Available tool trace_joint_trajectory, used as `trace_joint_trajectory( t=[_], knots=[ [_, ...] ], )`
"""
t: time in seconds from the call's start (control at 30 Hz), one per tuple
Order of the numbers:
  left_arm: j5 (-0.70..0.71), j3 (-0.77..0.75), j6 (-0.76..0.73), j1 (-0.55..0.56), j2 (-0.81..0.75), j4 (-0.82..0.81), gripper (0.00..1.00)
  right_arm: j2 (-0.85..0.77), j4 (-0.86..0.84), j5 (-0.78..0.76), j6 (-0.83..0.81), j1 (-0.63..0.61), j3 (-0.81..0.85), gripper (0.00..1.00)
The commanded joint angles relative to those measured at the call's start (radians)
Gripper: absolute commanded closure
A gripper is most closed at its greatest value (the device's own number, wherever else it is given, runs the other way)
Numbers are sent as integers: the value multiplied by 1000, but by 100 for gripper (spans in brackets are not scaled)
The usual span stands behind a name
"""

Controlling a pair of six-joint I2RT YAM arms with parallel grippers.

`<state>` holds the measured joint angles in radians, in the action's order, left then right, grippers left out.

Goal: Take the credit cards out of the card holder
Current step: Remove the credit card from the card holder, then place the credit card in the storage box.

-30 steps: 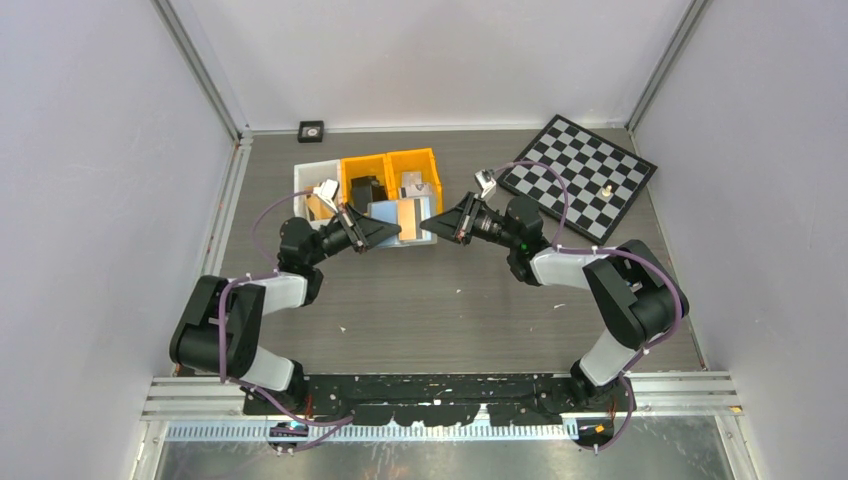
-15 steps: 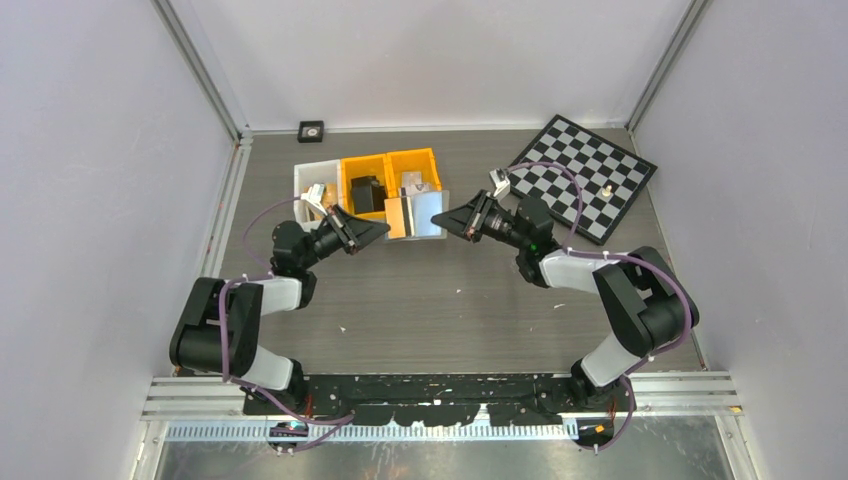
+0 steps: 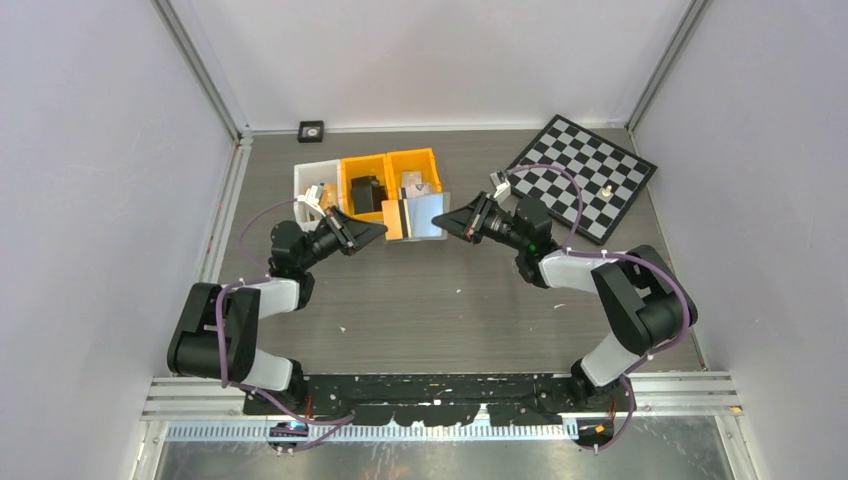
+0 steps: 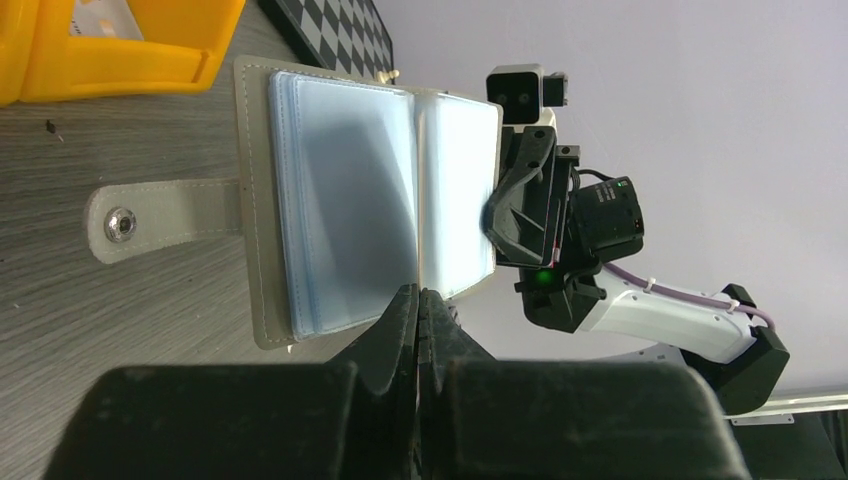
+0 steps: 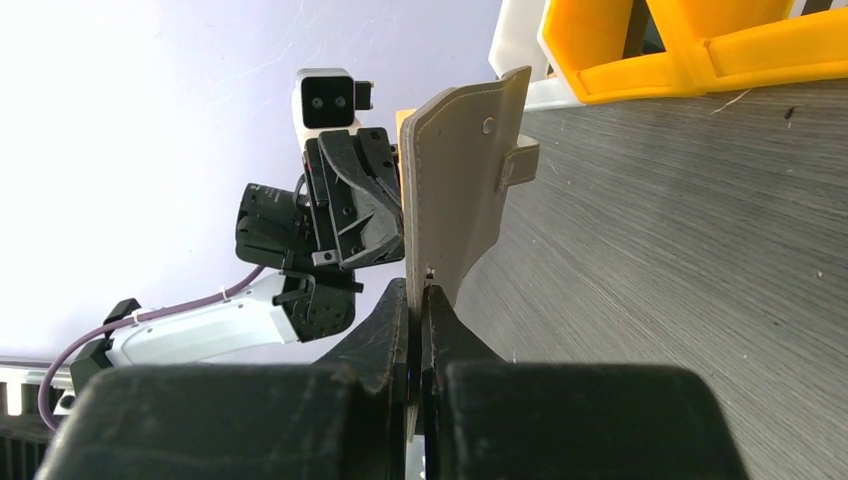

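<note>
The flat grey card holder with a snap tab (image 3: 420, 214) was held open like a book in the air above the grey wood-grain table (image 3: 450, 300), toward 12 o'clock from the table's middle, just on the 6 o'clock side of the two orange plastic bins (image 3: 414, 158). One cover carried clear sleeves (image 4: 340, 240) that looked pale blue; the other cover stood upright. The right claw (image 5: 417, 290) was clamped on the edge of this upright cover. The left claw (image 4: 418, 298) was pressed together, its tips at the near edge of the sleeves; whether it pinched anything I could not tell. A black-and-white chessboard (image 3: 582, 172) lay at 2 o'clock.
</note>
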<state>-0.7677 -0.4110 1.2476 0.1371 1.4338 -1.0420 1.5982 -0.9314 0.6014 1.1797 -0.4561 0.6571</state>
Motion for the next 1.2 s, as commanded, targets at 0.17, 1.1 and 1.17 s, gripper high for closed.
trace_joint_trajectory(
  t=[0.17, 1.1, 1.17],
  knots=[
    [26, -24, -74, -3, -60, 82, 100, -49, 95, -69, -86, 5, 13, 100],
    [482, -629, -518, -203, -141, 1273, 100, -290, 548, -361, -300, 56, 2, 100],
    [490, -693, -554, -226, -118, 1326, 100, -290, 544, -355, -295, 57, -1, 100]
  ],
)
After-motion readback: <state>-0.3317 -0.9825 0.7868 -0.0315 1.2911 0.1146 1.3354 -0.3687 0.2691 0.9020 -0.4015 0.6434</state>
